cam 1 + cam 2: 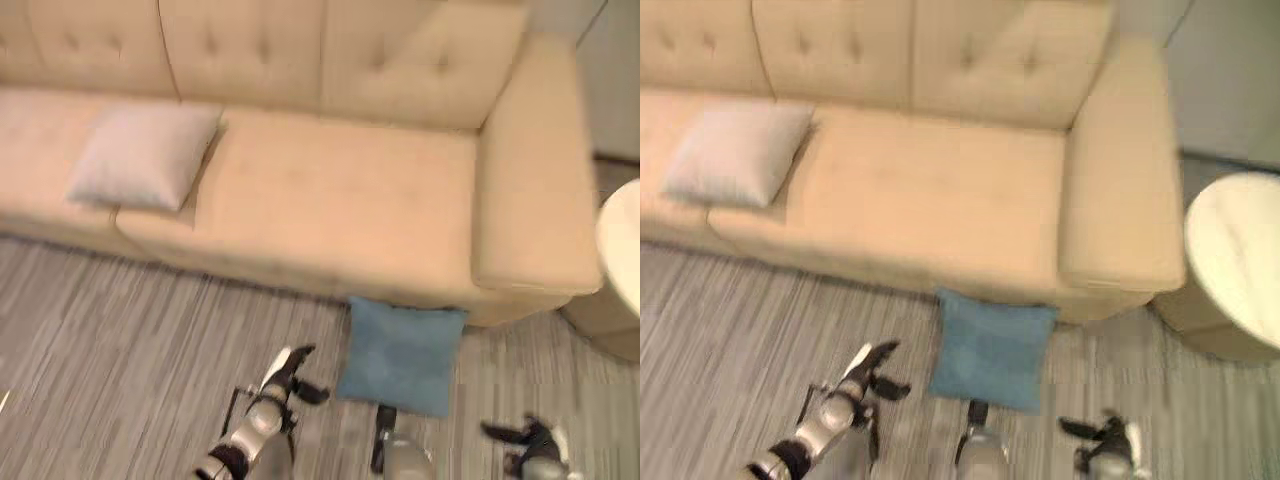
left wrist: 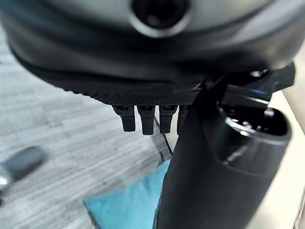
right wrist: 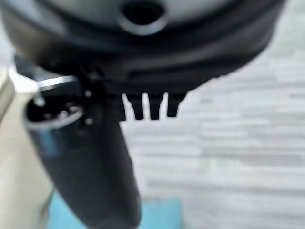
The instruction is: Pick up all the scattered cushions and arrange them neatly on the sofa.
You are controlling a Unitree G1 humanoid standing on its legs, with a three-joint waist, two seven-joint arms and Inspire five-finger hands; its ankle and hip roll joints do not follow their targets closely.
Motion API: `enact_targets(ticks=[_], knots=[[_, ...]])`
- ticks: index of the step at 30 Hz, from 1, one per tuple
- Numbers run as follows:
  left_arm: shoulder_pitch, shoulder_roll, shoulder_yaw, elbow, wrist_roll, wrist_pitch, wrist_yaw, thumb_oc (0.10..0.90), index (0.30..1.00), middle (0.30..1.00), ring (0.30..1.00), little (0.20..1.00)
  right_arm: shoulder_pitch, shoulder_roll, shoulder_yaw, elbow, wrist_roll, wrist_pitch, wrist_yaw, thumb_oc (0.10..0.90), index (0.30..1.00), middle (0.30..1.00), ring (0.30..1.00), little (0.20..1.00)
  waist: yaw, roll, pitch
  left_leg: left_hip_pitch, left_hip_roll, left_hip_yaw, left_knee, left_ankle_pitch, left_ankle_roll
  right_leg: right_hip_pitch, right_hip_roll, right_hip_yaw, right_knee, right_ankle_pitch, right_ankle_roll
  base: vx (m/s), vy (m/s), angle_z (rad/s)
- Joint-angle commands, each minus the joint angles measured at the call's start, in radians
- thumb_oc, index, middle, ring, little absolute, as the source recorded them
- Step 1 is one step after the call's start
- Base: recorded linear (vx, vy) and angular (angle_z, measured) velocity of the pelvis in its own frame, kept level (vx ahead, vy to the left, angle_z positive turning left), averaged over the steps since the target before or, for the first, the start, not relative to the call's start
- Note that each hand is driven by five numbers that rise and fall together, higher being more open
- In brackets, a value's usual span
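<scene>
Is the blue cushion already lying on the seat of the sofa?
No, the blue cushion lies on the floor against the front of the sofa, while only the grey cushion rests on the seat.

No readable text, label, number or sign anywhere: sofa (image 1: pixel 340 190) upholstery plain, and the blue cushion (image 1: pixel 400 355) on the floor against its front equally unmarked.

Soft, even indoor light, warm and bright on the sofa (image 1: pixel 330 190), with only faint shadows along its base. Both head views are slightly motion-blurred; the wrist views leave the floor (image 3: pixel 238 138) out of focus.
</scene>
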Motion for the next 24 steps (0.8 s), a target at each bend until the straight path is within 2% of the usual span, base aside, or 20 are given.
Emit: enact_targets(ticks=[1,2,3,4,10,11,12,14,15,18,21,23,24], knots=[[-0.121,0.087,-0.001,-0.135,-0.105,-0.054,0.087,0.8,0.9,0.9,0.9,0.9,-0.121,-0.061,-0.072,-0.033,0.197,-0.08,-0.048,0.8,0.9,0.9,0.9,0.9,0.006,0.006,0.093,-0.083,-0.045,-0.026,-0.051,0.039,-0.018,-0.139,-0.049,0.07,0.263,-0.162,0.08,-0.18,0.023,-0.59],[-0.122,0.088,0.0,-0.136,-0.105,-0.053,0.087,0.8,0.9,0.9,0.9,0.9,-0.124,-0.062,-0.071,-0.031,0.198,-0.08,-0.047,0.8,0.9,0.9,0.9,0.9,0.007,0.008,0.09,-0.091,-0.045,-0.026,-0.05,0.043,-0.018,-0.146,-0.047,0.07,0.262,-0.158,0.08,-0.13,0.022,0.02],[-0.17,0.114,0.006,-0.181,-0.138,-0.063,0.087,0.8,0.9,0.9,0.9,0.9,-0.171,-0.106,-0.12,-0.024,0.291,-0.102,-0.048,0.8,0.9,0.9,0.9,0.9,0.011,0.025,0.119,-0.15,-0.038,-0.001,-0.031,0.054,-0.021,-0.213,-0.059,0.079,0.293,-0.168,0.078,-0.07,0.035,0.29],[-0.173,0.115,0.006,-0.181,-0.139,-0.062,0.087,0.8,0.9,0.9,0.9,0.9,-0.174,-0.108,-0.119,-0.021,0.292,-0.103,-0.046,0.8,0.9,0.9,0.9,0.9,0.012,0.025,0.117,-0.156,-0.038,0.0,-0.028,0.053,-0.021,-0.22,-0.06,0.081,0.297,-0.169,0.078,-0.08,0.062,0.27],[-0.273,0.144,0.025,-0.219,-0.245,-0.092,0.112,0.8,0.9,0.9,0.9,0.9,-0.264,-0.234,-0.174,0.025,0.422,-0.129,-0.036,0.8,0.9,0.9,0.9,0.9,0.011,0.062,0.148,-0.321,-0.053,-0.005,0.025,0.053,-0.029,-0.37,-0.109,0.084,0.347,-0.167,0.084,-0.02,0.034,0.11],[-0.286,0.152,0.026,-0.246,-0.258,-0.098,0.107,0.8,0.9,0.9,0.9,0.9,-0.292,-0.25,-0.181,0.027,0.467,-0.141,-0.023,0.8,0.9,0.9,0.9,0.9,0.013,0.073,0.148,-0.361,-0.054,-0.005,0.033,0.052,-0.031,-0.411,-0.116,0.088,0.358,-0.166,0.088,-0.03,0.097,0.09],[-0.302,0.169,0.018,-0.307,-0.268,-0.11,0.102,0.8,0.9,0.9,0.9,0.9,-0.314,-0.301,-0.192,0.038,0.483,-0.149,-0.027,0.8,0.9,0.9,0.9,0.9,0.014,0.095,0.149,-0.422,-0.063,-0.004,0.042,0.05,-0.034,-0.464,-0.13,0.097,0.361,-0.161,0.096,-0.02,0.111,0.11],[-0.317,0.193,0.02,-0.364,-0.271,-0.114,0.092,0.8,0.9,0.9,0.9,0.9,-0.351,-0.355,-0.194,0.042,0.498,-0.16,-0.03,0.8,0.9,0.9,0.9,0.9,0.018,0.11,0.148,-0.485,-0.07,0.001,0.051,0.046,-0.034,-0.533,-0.139,0.112,0.372,-0.156,0.103,0.0,0.13,0.04],[-0.319,0.206,0.022,-0.402,-0.284,-0.122,0.091,0.8,0.9,0.9,0.9,0.9,-0.395,-0.39,-0.194,0.041,0.525,-0.171,-0.037,0.8,0.9,0.9,0.9,0.9,0.025,0.129,0.148,-0.536,-0.078,0.006,0.056,0.046,-0.033,-0.588,-0.151,0.127,0.383,-0.15,0.109,0.02,0.136,-0.06],[-0.327,0.221,0.025,-0.437,-0.304,-0.133,0.088,0.8,0.9,0.9,0.9,0.9,-0.432,-0.435,-0.161,0.053,0.508,-0.163,-0.039,0.8,0.9,0.9,0.9,0.9,0.034,0.143,0.144,-0.586,-0.088,0.012,0.056,0.046,-0.03,-0.651,-0.163,0.141,0.395,-0.148,0.113,0.02,0.108,-0.09],[-0.32,0.229,0.014,-0.526,-0.342,-0.145,0.064,0.8,0.9,0.9,0.9,0.9,-0.495,-0.476,-0.036,0.12,0.379,-0.092,-0.028,0.8,0.9,0.9,0.9,0.9,0.063,0.159,0.141,-0.66,-0.107,0.015,0.058,0.048,-0.021,-0.729,-0.18,0.158,0.407,-0.148,0.117,0.02,0.047,-0.02],[-0.319,0.227,0.015,-0.543,-0.347,-0.144,0.063,0.8,0.9,0.9,0.9,0.9,-0.523,-0.474,-0.007,0.121,0.378,-0.091,-0.021,0.8,0.9,0.9,0.9,0.9,0.066,0.164,0.137,-0.679,-0.111,0.016,0.063,0.047,-0.017,-0.752,-0.185,0.164,0.413,-0.15,0.117,0.07,0.042,0.06],[-0.33,0.225,0.012,-0.577,-0.327,-0.143,0.07,0.8,0.9,0.9,0.9,0.9,-0.533,-0.475,0.005,0.102,0.38,-0.095,-0.01,0.8,0.9,0.9,0.9,0.9,0.069,0.168,0.138,-0.7,-0.126,0.011,0.074,0.018,-0.017,-0.776,-0.192,0.18,0.43,-0.175,0.126,0.05,0.069,0.11]])
